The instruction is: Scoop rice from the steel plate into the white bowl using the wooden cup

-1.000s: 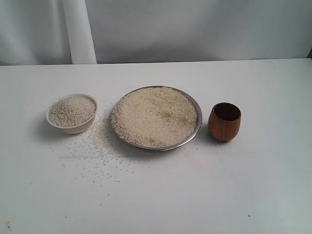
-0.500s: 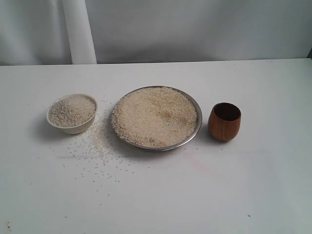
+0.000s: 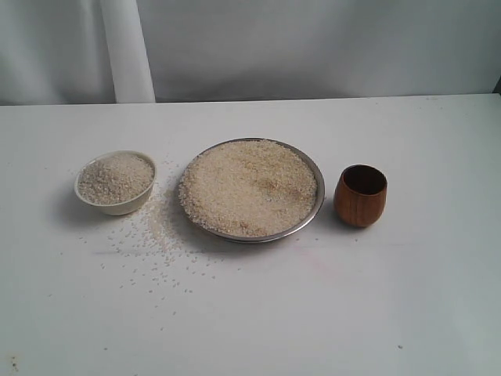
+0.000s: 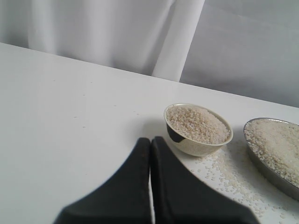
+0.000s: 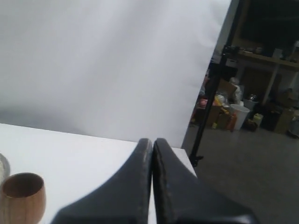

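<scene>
Nothing has moved since the earlier frames: we find all three vessels in the same spots, and the spilled grains lie in the same pattern.

We take the steel plate (image 3: 320, 200) as the centre of the dial in the exterior view. The white bowl (image 3: 117, 206) sits at 9 o'clock, near the plate but apart from it. The wooden cup (image 3: 360, 202) stands upright at 3 o'clock, just beside the plate's rim with a narrow gap between them. Rice (image 3: 250, 186) covers the plate in a broad low heap that runs nearly to the rim all round, and the bowl is also heaped with rice up to its brim. Loose grains (image 3: 159, 233) lie scattered on the white worktop (image 3: 329, 313) at about 7 to 8 o'clock of the plate. They are thickest in the gap between bowl and plate and thin out toward 6 o'clock. A pale backdrop (image 3: 313, 47) hangs behind the worktop at 12 o'clock.

We see the left tool (image 4: 150, 140) clenched, its two dark fingers pressed flat together with nothing between them. Its tips point toward the bowl, which lies close ahead, with the plate's edge further on. The right tool (image 5: 153, 141) is likewise clenched on nothing. In its wrist view the cup stands on the worktop well clear of the fingers.
</scene>
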{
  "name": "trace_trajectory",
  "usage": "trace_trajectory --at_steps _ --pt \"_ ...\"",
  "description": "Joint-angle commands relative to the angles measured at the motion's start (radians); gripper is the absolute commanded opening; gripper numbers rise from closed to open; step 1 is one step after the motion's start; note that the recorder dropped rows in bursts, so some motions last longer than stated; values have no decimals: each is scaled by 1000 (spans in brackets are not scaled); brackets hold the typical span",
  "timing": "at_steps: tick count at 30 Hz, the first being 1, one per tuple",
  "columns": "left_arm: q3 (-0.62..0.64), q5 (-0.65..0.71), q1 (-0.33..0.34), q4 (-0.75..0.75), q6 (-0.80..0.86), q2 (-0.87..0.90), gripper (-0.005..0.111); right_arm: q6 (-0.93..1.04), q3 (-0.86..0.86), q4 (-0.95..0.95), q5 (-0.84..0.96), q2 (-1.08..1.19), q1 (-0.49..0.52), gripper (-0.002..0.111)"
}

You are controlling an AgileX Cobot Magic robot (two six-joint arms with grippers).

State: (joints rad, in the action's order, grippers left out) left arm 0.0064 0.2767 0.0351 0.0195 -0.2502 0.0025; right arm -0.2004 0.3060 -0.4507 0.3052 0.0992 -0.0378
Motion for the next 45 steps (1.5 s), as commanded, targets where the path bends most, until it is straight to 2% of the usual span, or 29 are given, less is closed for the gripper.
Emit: trace_trajectory --at_steps 1,5,10,14,20,25,31,45 --pt "-6 -10 -5 -2 -4 -3 0 99 -6 101 -26 -23 40 0" --pt "-6 -10 -5 -2 -4 -3 0 99 -15 116 -1 -50 97 0" --pt "-6 -10 -5 -2 -4 -3 0 136 -60 228 43 -52 146 0" --pt "-6 -10 -5 -2 -4 -3 0 264 -149 358 -30 -75 145 0" --pt "-6 -10 -5 -2 -4 -3 0 271 -304 410 -126 -99 145 0" --pt "-6 -10 -5 -2 -4 -3 0 268 -306 409 -58 -99 134 0" --pt "-6 -10 -5 -2 -4 -3 0 224 -306 404 -6 -99 69 0" --pt "-6 -10 -5 -2 -4 -3 0 207 -306 420 24 -99 71 0"
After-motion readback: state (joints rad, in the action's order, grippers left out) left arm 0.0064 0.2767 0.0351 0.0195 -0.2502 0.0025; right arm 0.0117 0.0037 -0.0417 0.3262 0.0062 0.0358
